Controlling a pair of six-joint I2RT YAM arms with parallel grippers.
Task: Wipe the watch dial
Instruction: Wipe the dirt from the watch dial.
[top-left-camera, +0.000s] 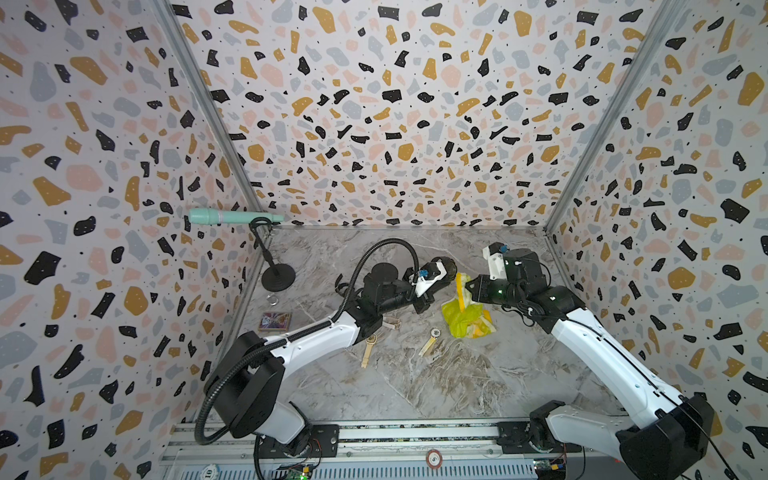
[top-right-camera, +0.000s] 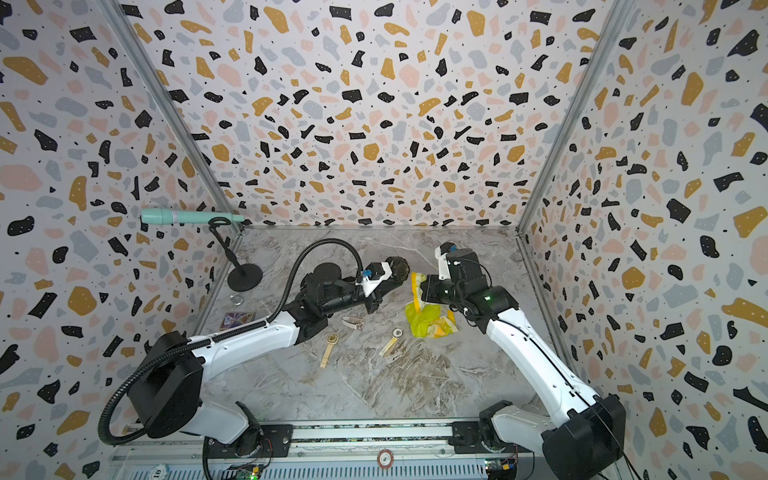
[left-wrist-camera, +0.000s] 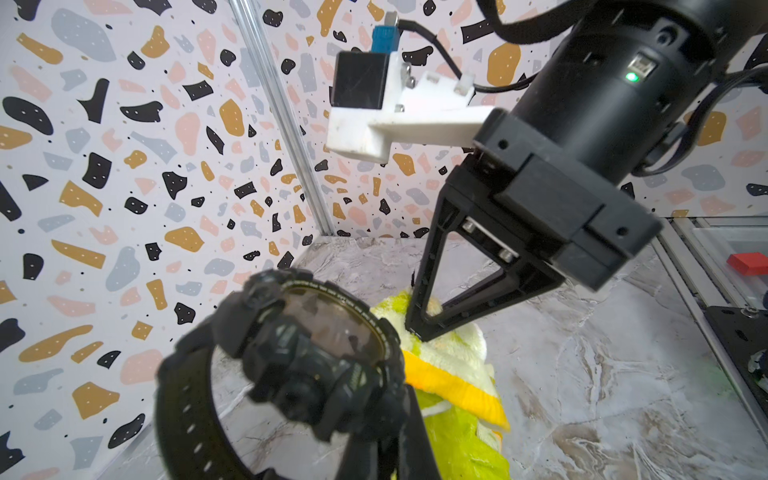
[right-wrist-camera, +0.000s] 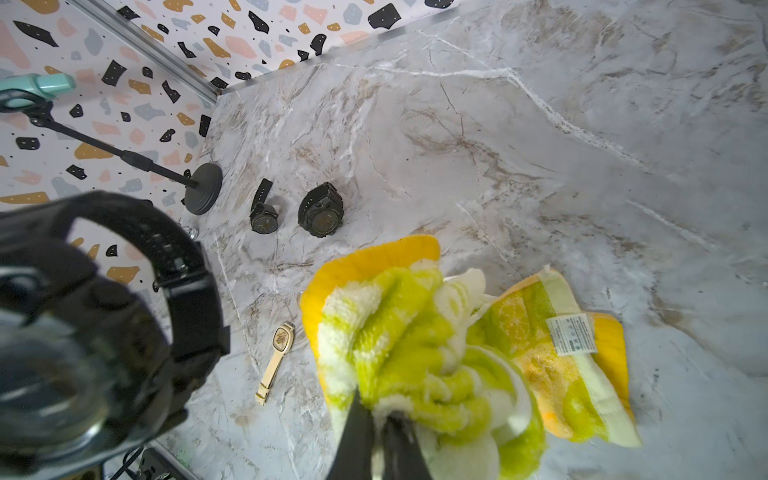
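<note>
A chunky black watch (left-wrist-camera: 303, 353) is held up off the table, my left gripper (left-wrist-camera: 386, 451) shut on its strap by the case. Its round dial (left-wrist-camera: 328, 324) faces the right gripper. In both top views the watch (top-left-camera: 445, 266) (top-right-camera: 398, 267) hangs above the table's middle at the left gripper (top-left-camera: 440, 273). My right gripper (right-wrist-camera: 384, 436) (top-left-camera: 468, 286) is shut on a bunched yellow-green cloth (right-wrist-camera: 415, 332) (top-left-camera: 465, 318). The cloth (left-wrist-camera: 449, 374) hangs down to the table right beside the watch; whether it touches the dial I cannot tell.
Two black watches (right-wrist-camera: 321, 210) (right-wrist-camera: 263, 216) lie on the marble table (top-left-camera: 436, 386) near a microphone stand (top-left-camera: 278, 278) carrying a teal microphone (top-left-camera: 224, 217). Gold watches (top-left-camera: 369, 349) (top-left-camera: 430, 340) lie nearer the front. A card (top-left-camera: 274, 321) and ring (top-left-camera: 272, 298) lie by the left wall.
</note>
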